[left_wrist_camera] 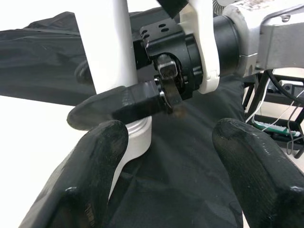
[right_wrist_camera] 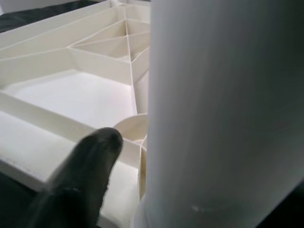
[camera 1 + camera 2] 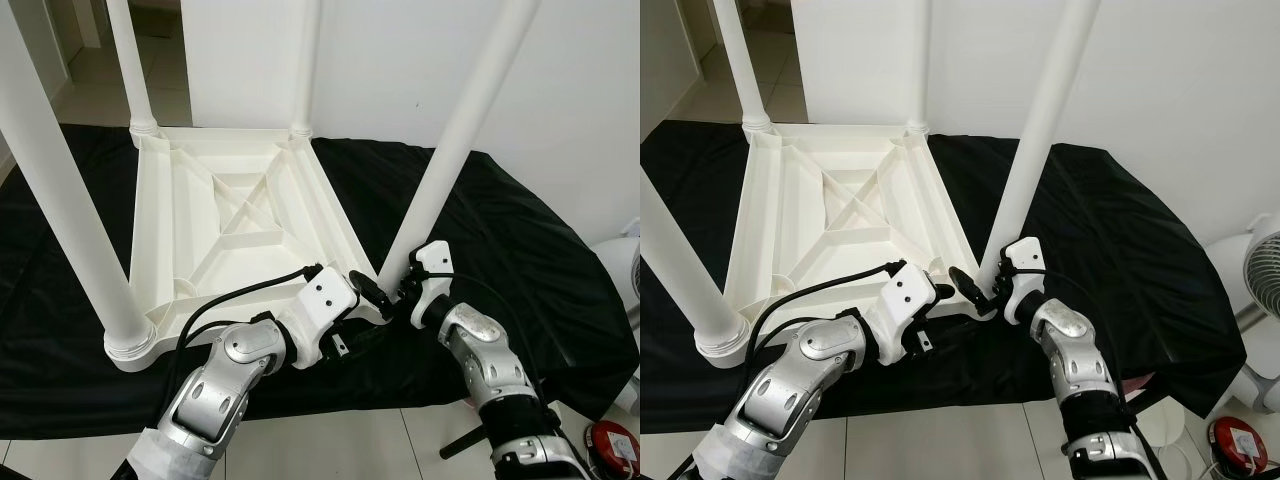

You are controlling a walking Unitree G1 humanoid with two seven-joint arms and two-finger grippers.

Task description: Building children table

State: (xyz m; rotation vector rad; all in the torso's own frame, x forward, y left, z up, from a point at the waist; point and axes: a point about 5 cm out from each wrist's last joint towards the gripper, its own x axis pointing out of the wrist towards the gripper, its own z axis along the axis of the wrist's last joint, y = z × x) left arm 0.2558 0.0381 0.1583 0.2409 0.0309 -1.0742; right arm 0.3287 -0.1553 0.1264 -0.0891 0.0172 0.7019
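A white children's table (image 3: pixel 145 230) lies upside down on a black cloth (image 3: pixel 520 260), its ribbed underside facing up and its legs standing upright. My right gripper (image 3: pixel 385 292) is open around the near right leg (image 3: pixel 455 140) just above its socket at the table's corner; one black finger (image 2: pixel 90 161) lies beside the leg. My left gripper (image 1: pixel 169 128) is open, close in front of that same leg base and the right gripper. Nothing is between its fingers (image 1: pixel 95 161).
Other legs stand at the near left (image 3: pixel 60 200), far left (image 3: pixel 130 60) and far right (image 3: pixel 305 60). A white wall rises behind. A white fan (image 3: pixel 1265 260) and a red object (image 3: pixel 612 445) sit on the tile floor at the right.
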